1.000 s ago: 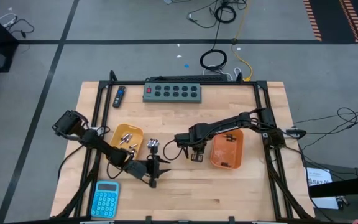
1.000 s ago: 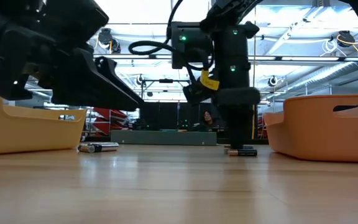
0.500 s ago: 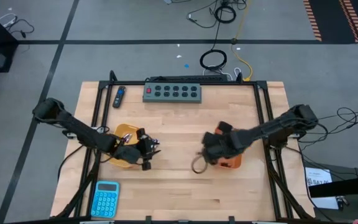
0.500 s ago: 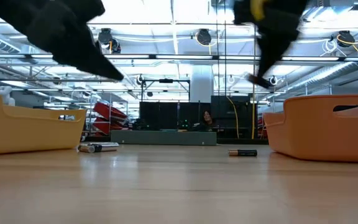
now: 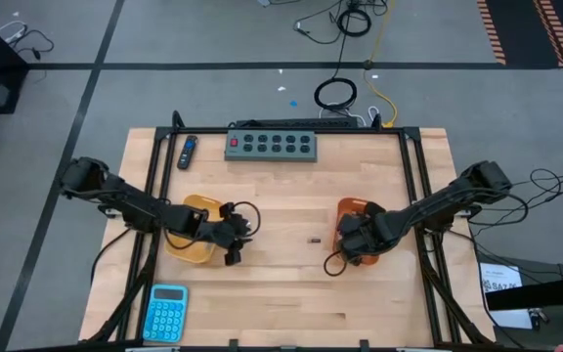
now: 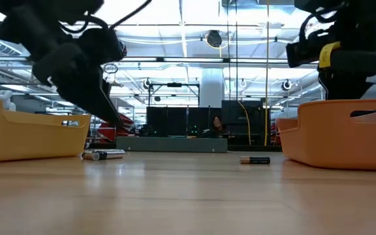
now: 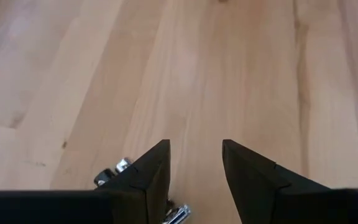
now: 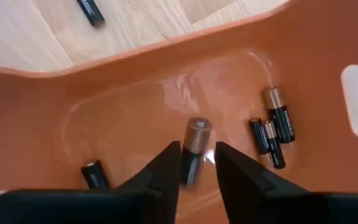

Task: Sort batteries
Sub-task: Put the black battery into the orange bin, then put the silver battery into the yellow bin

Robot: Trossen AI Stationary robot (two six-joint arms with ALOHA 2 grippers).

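Note:
My right gripper (image 8: pixel 197 149) hangs over the orange bin (image 8: pixel 135 81), fingers pointing down and apart. A copper-topped battery (image 8: pixel 196 135) shows blurred between its fingertips. Several dark batteries (image 8: pixel 272 134) lie on the bin's floor. One dark battery (image 5: pixel 314 239) lies on the table between the bins. My left gripper (image 7: pixel 194 146) stands open and holds nothing, just right of the yellow bin (image 5: pixel 192 244). Silvery batteries (image 7: pixel 114 174) lie on the table under its fingers. My right gripper has the copper-topped battery (image 8: pixel 196 135) between its fingertips, upright above the orange bin's floor. Whether the fingers touch it I cannot tell.
A grey power strip (image 5: pixel 272 145) lies at the far edge, with a blue-and-black gadget (image 5: pixel 188 152) to its left. A blue calculator (image 5: pixel 167 311) sits at the near left. Bare wood lies between the two bins.
My right gripper has risen from the table's middle and swung toward the right edge, over the orange bin; one dark battery stays where it lay. My left gripper has drawn back from the near middle toward the yellow bin.

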